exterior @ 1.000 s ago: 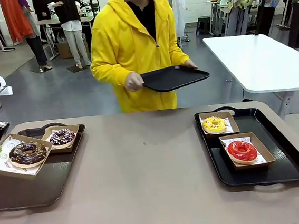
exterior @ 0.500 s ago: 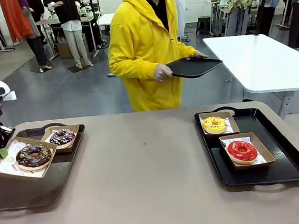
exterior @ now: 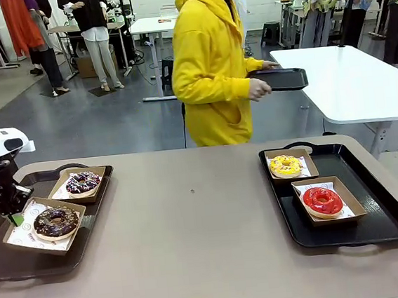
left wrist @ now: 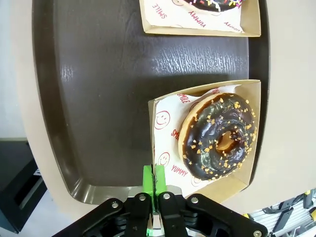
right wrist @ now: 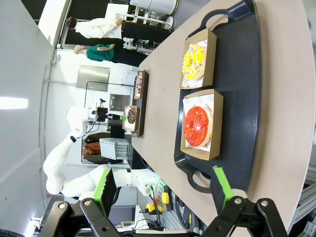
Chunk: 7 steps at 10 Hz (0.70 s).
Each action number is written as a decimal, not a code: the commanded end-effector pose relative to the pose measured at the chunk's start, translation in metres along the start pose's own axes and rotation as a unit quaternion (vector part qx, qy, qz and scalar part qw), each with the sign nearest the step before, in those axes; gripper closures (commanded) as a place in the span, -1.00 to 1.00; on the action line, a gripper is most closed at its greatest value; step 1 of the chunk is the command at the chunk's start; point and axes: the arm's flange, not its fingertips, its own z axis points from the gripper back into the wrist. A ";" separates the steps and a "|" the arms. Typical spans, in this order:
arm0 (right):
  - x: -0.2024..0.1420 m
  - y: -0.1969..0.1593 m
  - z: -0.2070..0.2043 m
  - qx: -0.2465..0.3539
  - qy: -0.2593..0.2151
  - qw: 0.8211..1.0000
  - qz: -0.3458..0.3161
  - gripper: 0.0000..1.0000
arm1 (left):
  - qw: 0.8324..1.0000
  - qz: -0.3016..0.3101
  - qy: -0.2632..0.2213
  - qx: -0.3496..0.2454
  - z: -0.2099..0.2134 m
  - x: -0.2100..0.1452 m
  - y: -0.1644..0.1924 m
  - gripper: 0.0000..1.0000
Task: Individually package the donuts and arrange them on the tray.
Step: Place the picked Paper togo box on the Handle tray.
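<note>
The left pincer [left wrist: 154, 185] is clamped on the crumb donut's [left wrist: 219, 142] box [left wrist: 249, 133] edge, positioning it on the tray [left wrist: 98, 98]. The right pincer [right wrist: 165, 185] hangs apart, idle.

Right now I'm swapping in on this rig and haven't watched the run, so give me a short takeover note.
Left gripper: shut on the rim of the crumb donut's box, which sits on the left tray.
Right gripper: open, holding nothing, hanging above the near end of the right tray.
Donuts: crumb-topped chocolate donut and sprinkled chocolate donut boxed on the left tray; yellow donut and red donut boxed on the right tray.
Done: all four are boxed and on trays.
Left: release the box.
A person stands beyond the table holding another black tray.
</note>
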 end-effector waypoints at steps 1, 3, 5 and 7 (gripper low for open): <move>0.000 0.001 0.000 0.002 -0.001 1.000 0.001 -1.00 | 1.000 0.009 -0.003 0.001 -0.004 0.006 -0.005 0.98; 0.000 0.001 0.000 0.002 -0.001 1.000 0.001 -1.00 | 1.000 0.010 -0.002 0.006 -0.007 0.010 -0.006 0.98; 0.000 0.001 0.000 0.002 -0.001 1.000 0.001 -1.00 | 1.000 0.008 0.004 0.015 -0.011 0.013 -0.008 0.98; 0.000 0.001 0.000 0.002 -0.001 1.000 0.001 -1.00 | 1.000 0.004 0.005 0.019 -0.011 0.013 -0.007 -0.14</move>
